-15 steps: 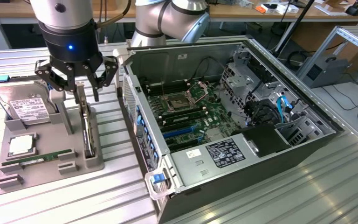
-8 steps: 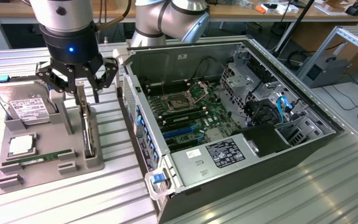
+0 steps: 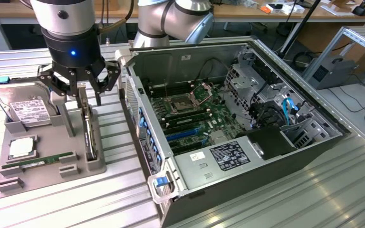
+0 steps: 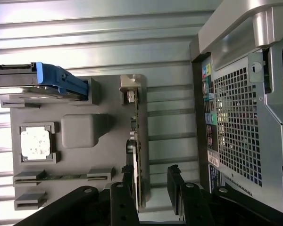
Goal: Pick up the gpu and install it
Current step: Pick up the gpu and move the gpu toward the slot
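The gpu (image 3: 91,137) is a thin dark card standing on edge in a slot along the side of the grey holder tray (image 3: 43,178) nearest the computer case. My gripper (image 3: 89,100) hangs open just above the card's far end. In the wrist view the gpu (image 4: 138,141) runs edge-on between my two black fingers (image 4: 128,181), closer to one of them, and the gripper (image 4: 151,181) has nothing clamped. Whether a finger touches the card I cannot tell.
The open computer case (image 3: 309,142) lies at the exterior view's right, with its motherboard (image 3: 192,111) and blue slots (image 3: 182,134) exposed. The tray also carries a hard drive (image 3: 24,107), a CPU (image 3: 21,148) and a green memory stick (image 3: 40,161). The case's perforated rear panel (image 4: 238,127) stands close beside my gripper.
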